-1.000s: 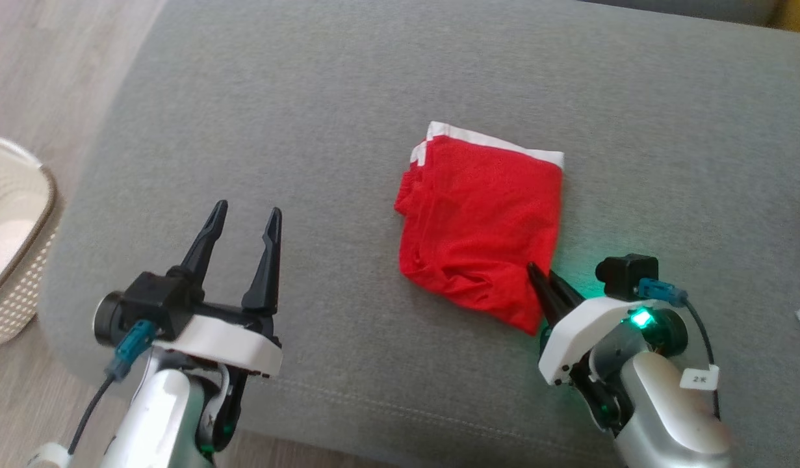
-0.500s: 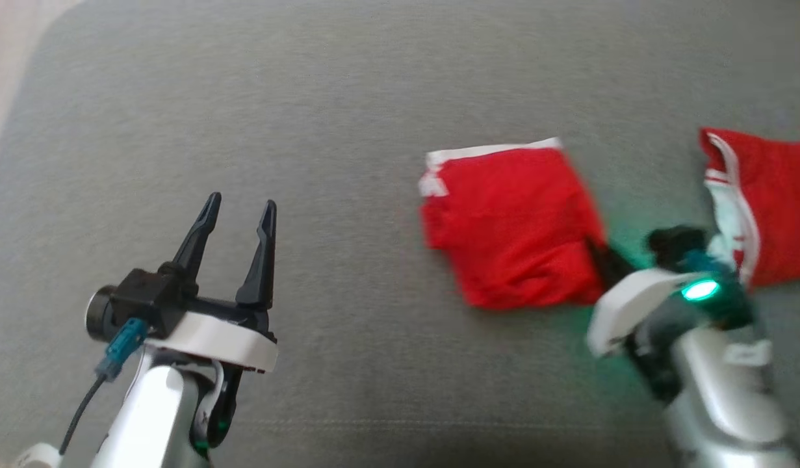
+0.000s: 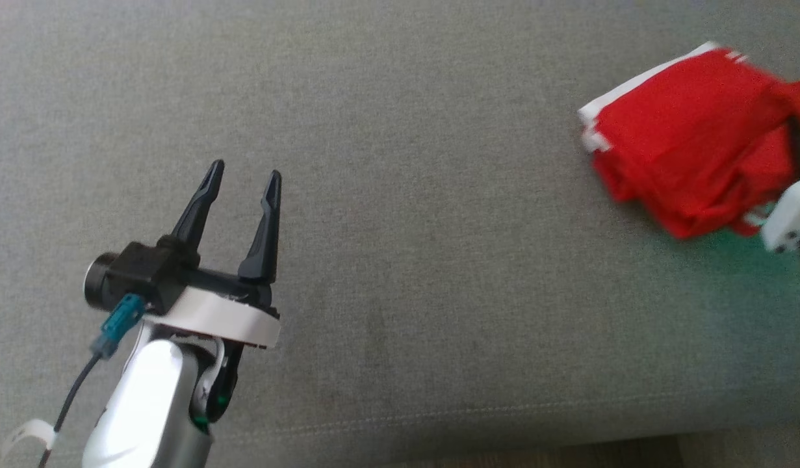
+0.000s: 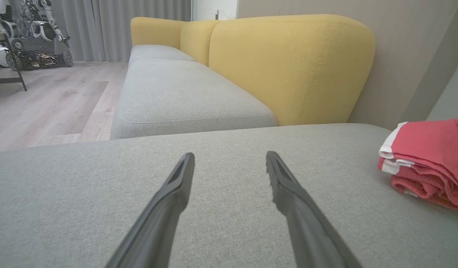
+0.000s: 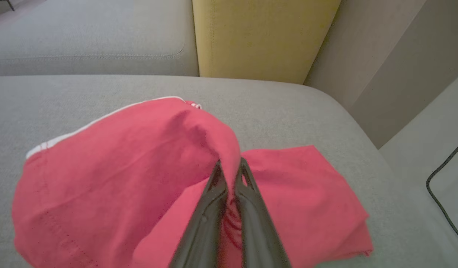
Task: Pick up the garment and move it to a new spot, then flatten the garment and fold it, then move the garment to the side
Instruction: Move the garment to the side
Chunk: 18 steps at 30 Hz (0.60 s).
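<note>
The grey sofa seat [image 3: 387, 273] carried the work, with a yellow backrest [image 4: 288, 70] behind it in the left wrist view.

The folded red garment [image 3: 685, 136] lay at the far right of the head view, on the robot's right side. Its white band [image 3: 633, 88] faced away from the clamp point, toward the seat's open middle. The folded stack trailed from the clamp point toward that band, so its long axis ran roughly along that line. In the right wrist view the garment [image 5: 113, 178] rose to a peak at the clamp and draped down to the left. A second red layer [image 5: 310, 186] lay flat on the seat below and to the right. Whether it belonged to the same garment could not be told.

The right pincer [image 5: 230, 163] was clenched on a pinch of the garment, with cloth visible between its two fingers. The left pincer [image 3: 246, 170] was released, its jaws spread with nothing between them. It hung above bare seat, well apart from the garment. From it the garment [image 4: 426, 160] lay far off to the right, outside the line of its fingers.

Judgement: the right arm was the nearer and carried the load. The sideways placement therefore depended on that arm alone.
</note>
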Tool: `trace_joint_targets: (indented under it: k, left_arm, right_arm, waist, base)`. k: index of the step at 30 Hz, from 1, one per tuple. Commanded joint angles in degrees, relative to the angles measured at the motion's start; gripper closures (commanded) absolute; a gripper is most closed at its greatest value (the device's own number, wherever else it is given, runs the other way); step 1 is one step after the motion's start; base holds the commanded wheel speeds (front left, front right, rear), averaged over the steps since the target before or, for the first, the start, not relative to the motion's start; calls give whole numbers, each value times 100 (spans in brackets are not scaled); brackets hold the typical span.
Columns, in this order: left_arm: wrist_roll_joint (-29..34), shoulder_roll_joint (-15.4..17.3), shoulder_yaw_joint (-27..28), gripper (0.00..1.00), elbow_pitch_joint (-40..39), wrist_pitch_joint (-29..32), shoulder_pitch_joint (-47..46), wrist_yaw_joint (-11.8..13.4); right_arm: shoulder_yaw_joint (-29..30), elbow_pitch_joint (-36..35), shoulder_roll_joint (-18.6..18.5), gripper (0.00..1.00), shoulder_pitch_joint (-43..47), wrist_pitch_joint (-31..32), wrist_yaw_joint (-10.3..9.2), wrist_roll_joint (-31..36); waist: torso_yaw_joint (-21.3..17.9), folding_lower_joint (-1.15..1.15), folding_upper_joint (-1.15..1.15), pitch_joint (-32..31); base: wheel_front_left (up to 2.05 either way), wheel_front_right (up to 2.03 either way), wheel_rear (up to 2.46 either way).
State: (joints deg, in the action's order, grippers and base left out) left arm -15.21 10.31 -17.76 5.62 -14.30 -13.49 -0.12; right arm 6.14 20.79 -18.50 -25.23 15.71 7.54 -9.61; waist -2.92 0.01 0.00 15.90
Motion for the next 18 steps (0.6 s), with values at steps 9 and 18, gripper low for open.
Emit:
trace_joint_targets:
  k: [9,18]
  left_arm:
    - [-10,26,154,0,-236,-69,-344,-62]
    - [-32,94,167,0,-281,-69,-388,-93]
  right_arm:
    - [1030,-97,-56,100,-123,200,-5,30]
    - [1635,345,320,62,-309,263,-5,299]
  waist:
    - [73,-1,0,203]
    - [-57,-1,0,356]
  base:
    - [0,0,0]
    - [0,0,0]
